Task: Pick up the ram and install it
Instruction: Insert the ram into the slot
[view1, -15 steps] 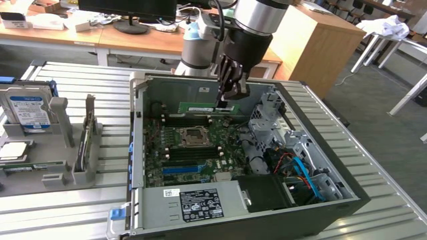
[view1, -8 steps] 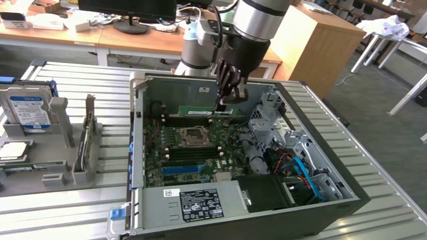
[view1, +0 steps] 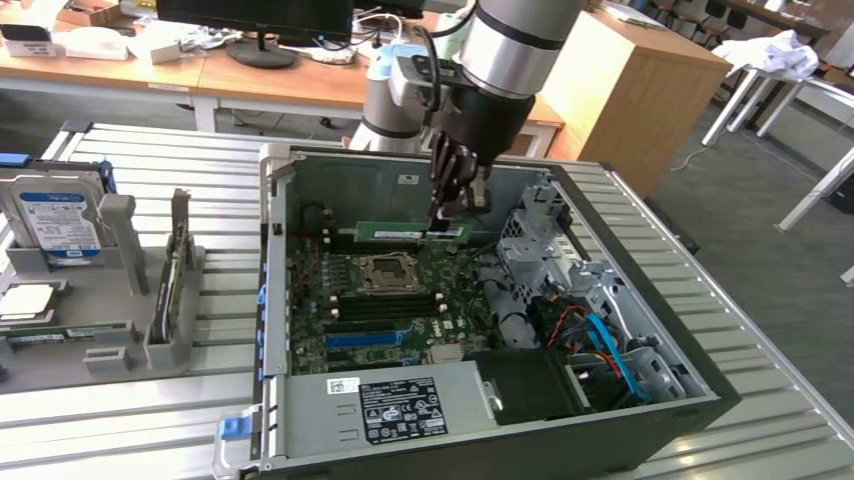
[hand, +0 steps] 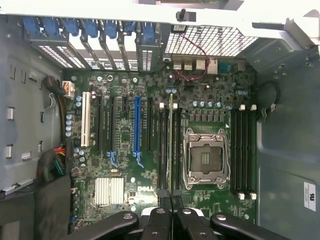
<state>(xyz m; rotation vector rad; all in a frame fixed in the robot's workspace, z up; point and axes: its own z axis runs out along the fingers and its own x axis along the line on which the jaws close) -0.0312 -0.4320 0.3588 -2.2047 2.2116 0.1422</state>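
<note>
Hanging edge-down inside the computer case (view1: 360, 190), the ram (view1: 400, 233) is clenched in the jaws, at twelve o'clock from the processor socket (view1: 387, 270) in the exterior view. It looks light, thin, rigid yet fragile; its bare top edge seems the safest hold.

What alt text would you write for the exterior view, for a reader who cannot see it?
The gripper reaches down into an open computer case, shut on the ram, a long green stick held on edge at the motherboard, beside the empty processor socket. At the exterior view's left, a grey rack holds a hard drive.
</note>
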